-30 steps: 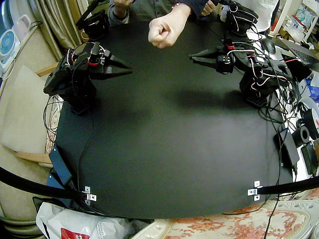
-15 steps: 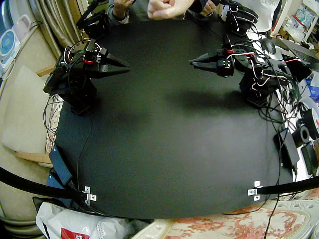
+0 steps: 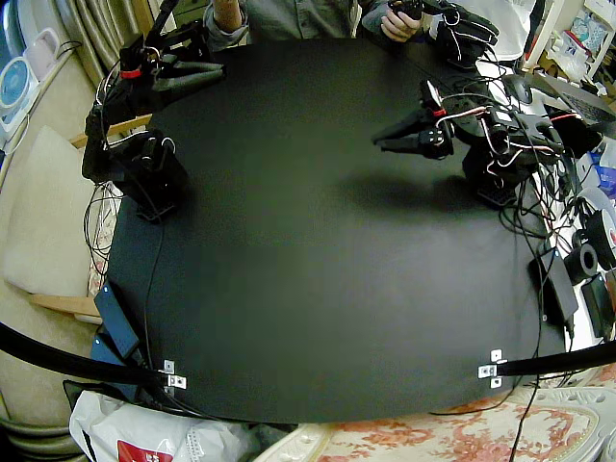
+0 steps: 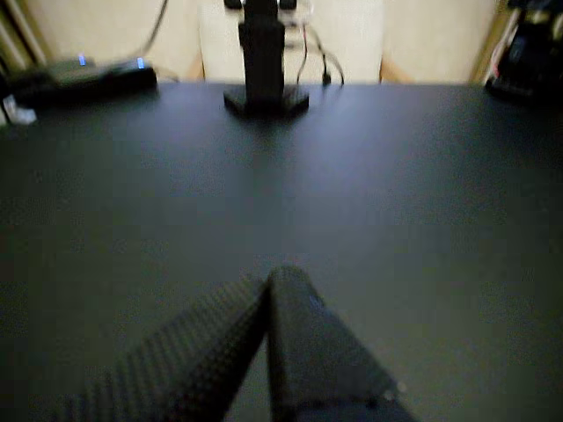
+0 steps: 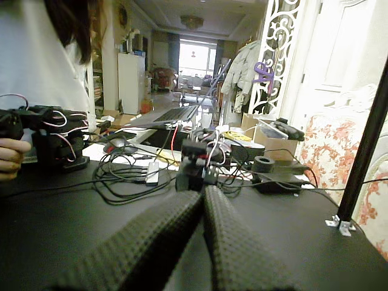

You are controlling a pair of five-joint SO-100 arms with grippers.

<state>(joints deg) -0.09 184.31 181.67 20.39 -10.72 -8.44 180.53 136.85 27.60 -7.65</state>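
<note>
Nothing lies on the black table mat [image 3: 308, 269]. My right gripper [image 3: 219, 68] is raised high over the mat's far corner, pointing across the table, shut with nothing in it. In a wrist view, its jaws [image 5: 203, 193] are pressed together and face the cluttered side of the table. My left gripper [image 3: 378, 143] hangs above the mat and tilts slightly downward. It is shut and empty, with the tips of the jaws [image 4: 268, 280] meeting over bare mat.
A person [image 3: 289, 14] sits at the far edge, one hand [image 3: 397, 21] near the corner. Cables, a laptop [image 5: 173, 114] and a power adapter [image 3: 558, 284] crowd the left arm's side. Metal brackets [image 3: 171, 373] and black bars mark the front corners.
The person's fist has drawn back from over the mat. The right arm has lifted and swung toward the far edge. The left gripper has tilted down a little.
</note>
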